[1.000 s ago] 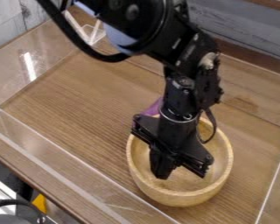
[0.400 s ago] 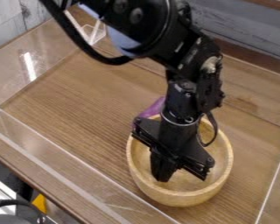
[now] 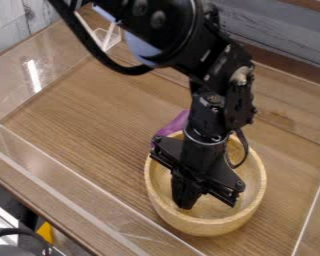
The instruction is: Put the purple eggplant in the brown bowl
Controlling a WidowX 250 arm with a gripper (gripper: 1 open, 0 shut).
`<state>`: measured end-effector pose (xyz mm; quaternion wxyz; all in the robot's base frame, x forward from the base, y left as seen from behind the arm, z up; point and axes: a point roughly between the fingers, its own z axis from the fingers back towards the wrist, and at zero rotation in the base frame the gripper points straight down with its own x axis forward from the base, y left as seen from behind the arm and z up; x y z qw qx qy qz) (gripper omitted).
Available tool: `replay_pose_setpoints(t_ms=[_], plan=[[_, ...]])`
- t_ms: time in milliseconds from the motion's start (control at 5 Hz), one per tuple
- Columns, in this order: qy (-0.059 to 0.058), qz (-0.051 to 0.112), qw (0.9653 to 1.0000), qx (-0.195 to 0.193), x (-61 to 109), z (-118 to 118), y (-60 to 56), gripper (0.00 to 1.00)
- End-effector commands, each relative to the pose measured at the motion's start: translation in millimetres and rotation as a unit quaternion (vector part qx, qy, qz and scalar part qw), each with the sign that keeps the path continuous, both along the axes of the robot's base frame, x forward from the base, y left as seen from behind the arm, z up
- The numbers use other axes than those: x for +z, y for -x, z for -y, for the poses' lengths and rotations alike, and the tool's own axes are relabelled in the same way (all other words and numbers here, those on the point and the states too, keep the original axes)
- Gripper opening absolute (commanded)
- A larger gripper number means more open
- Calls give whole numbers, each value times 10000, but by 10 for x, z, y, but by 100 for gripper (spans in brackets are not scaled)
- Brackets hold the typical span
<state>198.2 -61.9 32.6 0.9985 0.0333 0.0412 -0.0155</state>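
Note:
The brown bowl (image 3: 243,212) stands on the wooden table, near the front right. My black gripper (image 3: 188,198) points straight down into it, its fingertips low inside the bowl and shut, with nothing visible between them. A small patch of the purple eggplant (image 3: 175,126) shows behind the gripper's body, just past the bowl's far rim. Most of the eggplant is hidden by the arm, and I cannot tell whether it touches the rim.
Clear plastic walls (image 3: 43,60) fence the wooden table (image 3: 96,120) on the left, front and right. A grey panel (image 3: 276,30) closes the back. The arm's bulky black links reach in from the upper left.

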Motion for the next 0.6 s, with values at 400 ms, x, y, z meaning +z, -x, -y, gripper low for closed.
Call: replay_pose_setpoints(t_ms=[400], plan=[[31, 100, 9999, 23, 58, 46, -47, 0]])
